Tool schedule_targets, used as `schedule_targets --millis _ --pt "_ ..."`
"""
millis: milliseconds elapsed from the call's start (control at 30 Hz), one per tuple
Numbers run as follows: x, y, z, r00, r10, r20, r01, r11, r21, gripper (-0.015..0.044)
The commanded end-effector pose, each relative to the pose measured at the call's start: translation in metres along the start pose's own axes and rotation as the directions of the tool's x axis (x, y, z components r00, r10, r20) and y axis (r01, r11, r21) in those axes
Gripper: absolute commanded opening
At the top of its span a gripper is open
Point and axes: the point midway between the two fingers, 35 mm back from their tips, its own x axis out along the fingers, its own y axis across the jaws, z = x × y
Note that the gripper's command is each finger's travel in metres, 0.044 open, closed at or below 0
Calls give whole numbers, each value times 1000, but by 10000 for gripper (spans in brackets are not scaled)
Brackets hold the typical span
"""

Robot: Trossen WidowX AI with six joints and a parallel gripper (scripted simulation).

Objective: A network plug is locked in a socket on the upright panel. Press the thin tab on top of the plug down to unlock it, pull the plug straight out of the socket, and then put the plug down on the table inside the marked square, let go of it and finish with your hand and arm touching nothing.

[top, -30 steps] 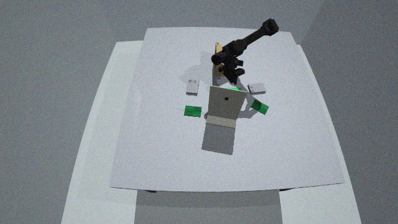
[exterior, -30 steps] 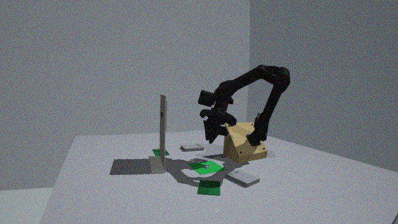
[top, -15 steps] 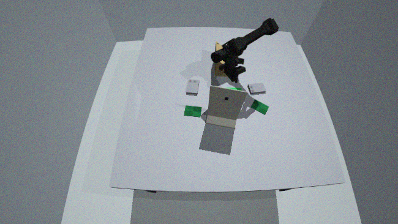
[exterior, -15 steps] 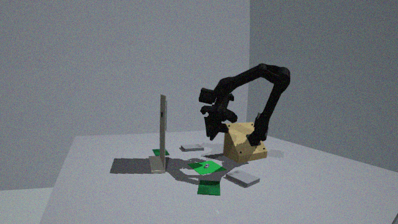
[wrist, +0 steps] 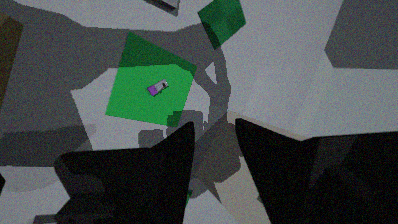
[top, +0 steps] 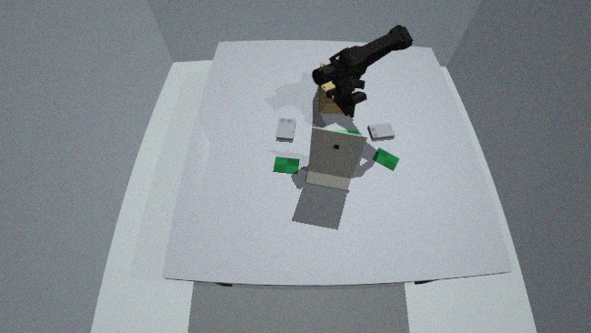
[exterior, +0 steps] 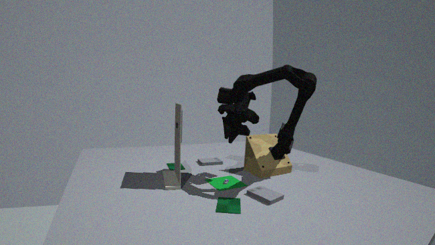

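Note:
The small plug, pale with a purple end, lies on the bright green marked square. The wrist view shows it wholly inside the square's edges. The upright panel stands beside the square; its socket face is turned away in the top view. My gripper is open and empty, high above the table and clear of the plug and the panel. In the wrist view the fingertips are apart with nothing between them. The plug is hidden behind the panel in the top view.
Two flat grey blocks lie on either side of the panel. Two darker green patches lie nearby. A wooden wedge-shaped block stands at the arm's base.

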Motion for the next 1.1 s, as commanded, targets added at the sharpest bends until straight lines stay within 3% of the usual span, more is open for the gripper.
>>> schedule_targets --millis 0,633,967,1067 --pt "-10 -6 -1 1000 8 -2 -8 1000 6 156" --pt "-57 -36 7 1000 11 -3 -11 999 36 156" --pt "-57 -36 7 1000 11 -3 -11 999 36 419" --pt "-57 -36 7 1000 11 -3 -11 999 36 440"
